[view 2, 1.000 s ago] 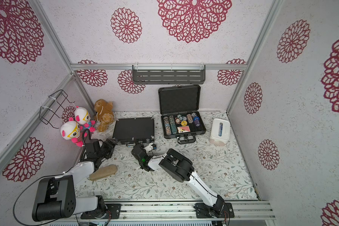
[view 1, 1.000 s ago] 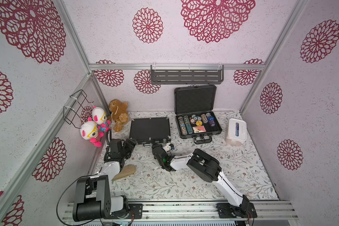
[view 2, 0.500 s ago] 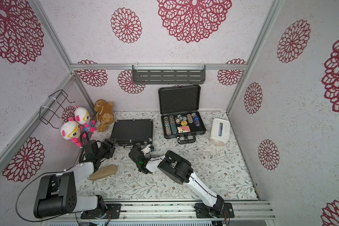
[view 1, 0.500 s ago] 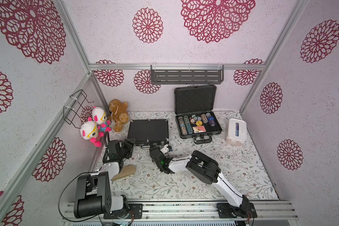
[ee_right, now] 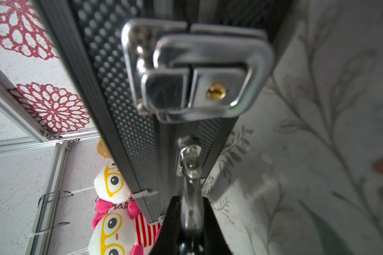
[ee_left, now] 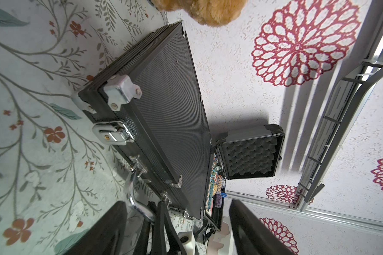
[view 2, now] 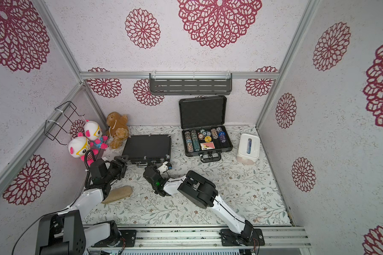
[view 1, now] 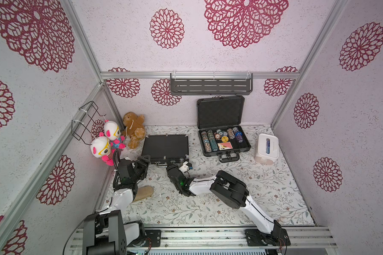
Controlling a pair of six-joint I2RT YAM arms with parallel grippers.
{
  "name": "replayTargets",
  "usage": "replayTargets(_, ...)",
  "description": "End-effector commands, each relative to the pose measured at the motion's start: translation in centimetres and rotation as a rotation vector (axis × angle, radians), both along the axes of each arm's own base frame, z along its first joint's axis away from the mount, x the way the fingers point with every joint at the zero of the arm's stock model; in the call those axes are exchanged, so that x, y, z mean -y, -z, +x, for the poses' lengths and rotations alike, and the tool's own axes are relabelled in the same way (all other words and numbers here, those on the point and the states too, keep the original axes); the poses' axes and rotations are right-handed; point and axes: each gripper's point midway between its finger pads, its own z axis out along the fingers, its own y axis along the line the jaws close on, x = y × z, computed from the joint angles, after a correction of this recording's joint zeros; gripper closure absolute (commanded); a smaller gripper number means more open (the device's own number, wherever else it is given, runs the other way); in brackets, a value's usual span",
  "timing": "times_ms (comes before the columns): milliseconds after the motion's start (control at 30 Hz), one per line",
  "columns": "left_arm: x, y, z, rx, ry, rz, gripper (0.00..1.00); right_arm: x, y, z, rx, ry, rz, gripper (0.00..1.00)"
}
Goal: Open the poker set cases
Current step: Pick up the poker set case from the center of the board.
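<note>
Right wrist view has my right gripper (ee_right: 190,207) closed on the silver handle (ee_right: 190,185) of the thin black case (ee_right: 124,92). The close focus is soft, so that hold looks likely rather than certain. The latch (ee_right: 199,72) just beyond lies flat against the case front. Both top views put that case closed and flat on the bench (view 1: 241,198), at 10 o'clock from the bench's middle, with my right gripper at its 6 o'clock edge. My left gripper (view 1: 143,161) hangs with jaws spread wide and nothing between them, just off the case's 8 o'clock corner. At 1 o'clock stands the grey case (view 1: 223,143), lid (view 1: 220,112) upright against the back wall (view 1: 181,114), chips (view 1: 221,134) showing.
</note>
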Motion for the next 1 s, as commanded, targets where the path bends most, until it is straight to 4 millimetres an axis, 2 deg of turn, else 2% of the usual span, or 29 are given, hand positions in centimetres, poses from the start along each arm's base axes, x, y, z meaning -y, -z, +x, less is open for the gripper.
replayTargets(0,-0.9,0.1,-0.5,-0.018,-0.017,0.039,0.22,-1.9,-20.6,-2.7,0.353,-0.086,0.177,1.0)
replayTargets(133,-2.3,-0.4,-0.8,-0.034,-0.038,0.059,0.21,-1.8,-21.1,-3.1,0.376,-0.091,0.184,1.0)
replayTargets(300,-3.3,-0.3,-1.1,0.035,-0.1,-0.052,0.21,-1.7,-22.9,-3.5,0.426,-0.084,0.124,1.0)
replayTargets(533,-3.3,-1.2,-0.3,0.11,-0.118,-0.134,0.23,-2.1,-21.7,-3.5,0.401,-0.092,0.137,1.0)
replayTargets(633,-3.5,-1.2,0.2,0.109,-0.122,-0.155,0.29,-2.1,-21.7,-3.5,0.403,-0.093,0.14,1.0)
replayTargets(967,-3.6,-0.8,2.4,0.143,-0.102,-0.251,0.35,-1.3,-21.5,-4.0,0.404,-0.077,0.143,1.0)
